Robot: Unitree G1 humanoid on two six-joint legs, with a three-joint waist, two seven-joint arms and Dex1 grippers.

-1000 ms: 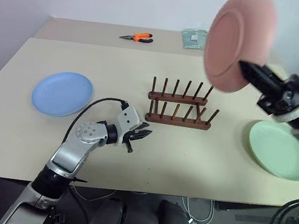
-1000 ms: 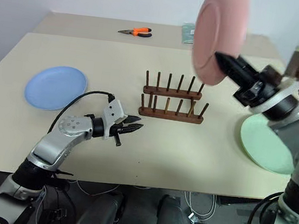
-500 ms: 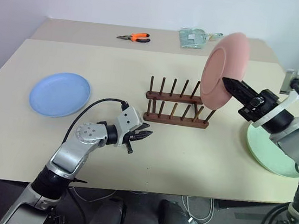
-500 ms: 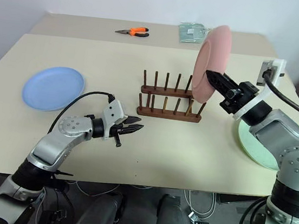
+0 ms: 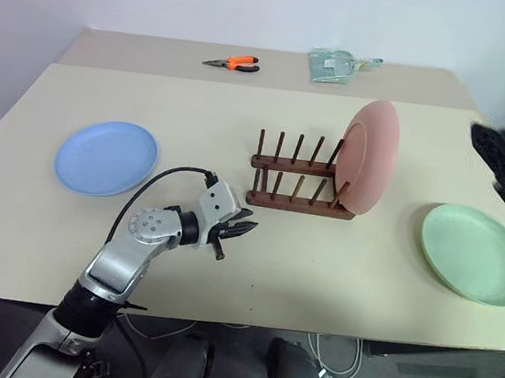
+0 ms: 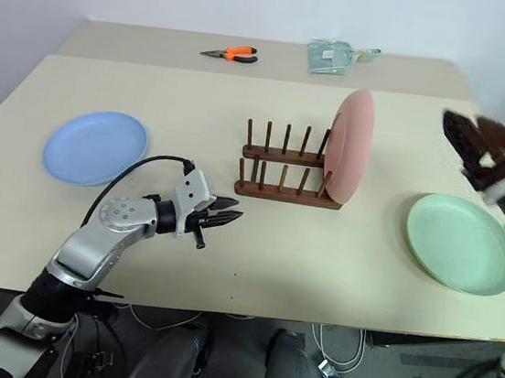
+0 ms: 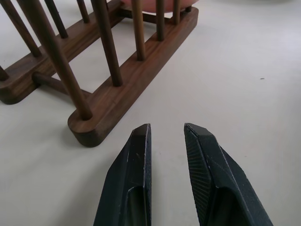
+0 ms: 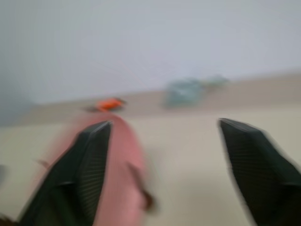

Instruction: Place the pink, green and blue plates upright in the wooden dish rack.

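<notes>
Right gripper [image 8: 160, 155] stands wide apart, empty, clear of the pink plate [image 5: 370, 155], which sits upright in the wooden dish rack's [image 5: 302, 178] right end. Left gripper [image 7: 167, 136] narrow, empty.

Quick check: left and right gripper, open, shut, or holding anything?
Left gripper: open a little, holding nothing, near the wooden dish rack.
Right gripper: wide open, empty.

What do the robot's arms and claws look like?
The left arm is silver-grey metal with a round, dotted joint and a black cable looping over it. The left gripper has a white block and two pointy black fingers. The right gripper has ribbed black fingers too.
</notes>
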